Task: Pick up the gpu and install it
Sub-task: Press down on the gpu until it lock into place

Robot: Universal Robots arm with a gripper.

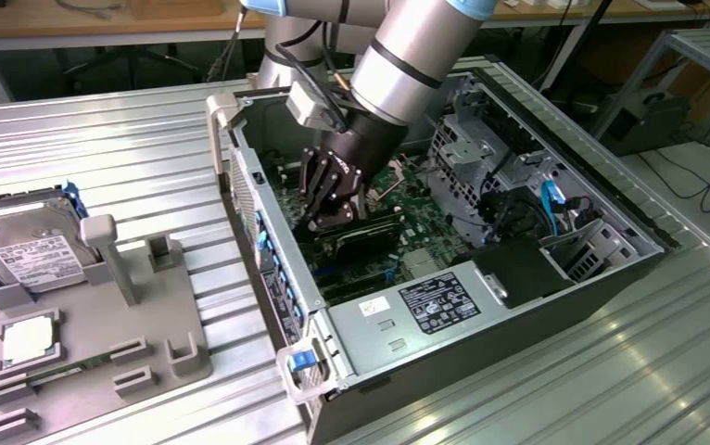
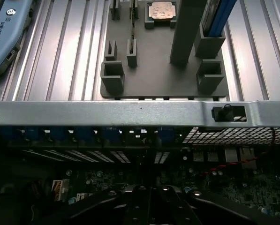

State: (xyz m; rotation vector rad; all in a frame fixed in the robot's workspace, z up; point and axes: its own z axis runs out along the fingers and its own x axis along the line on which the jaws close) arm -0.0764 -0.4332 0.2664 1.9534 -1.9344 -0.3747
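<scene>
Ribbed aluminium table [image 1: 107, 148] carries everything I can see from my station: an open computer case [image 1: 602, 278] lying on its side and a grey fixture tray [image 1: 95, 343] just beside it on the exterior view's left. Behind the table I note a wooden bench and dark floor; cables trail on the floor at the exterior view's right.

On the tray, a silver hard drive [image 1: 28, 248] with a white label leans in its holder, and a small square silver chip [image 1: 28, 338] sits in a pocket nearer the camera. A grey power supply [image 1: 436, 311] with a label fills the near corner of the case.

The arm reaches down into the case. Its gripper [image 1: 330, 218] is closed, its black fingers [image 1: 343, 215] pressed together above the gpu [image 1: 368, 236], a dark card standing upright on the motherboard [image 1: 436, 250] directly beneath the fingertips. The fingers do not clamp the card's edge, but I cannot tell whether they rest on it; the gripper body hides the contact.

From the wrist view, the case rim [image 2: 130, 112] crosses as a grey metal bar, with the tray [image 2: 158, 75] and chip [image 2: 162, 10] beyond it. Below the rim the interior is dark; the fingers [image 2: 140, 206] show as black shapes, and the card under them is hard to make out. The hard drive's label is legible only from outside.
</scene>
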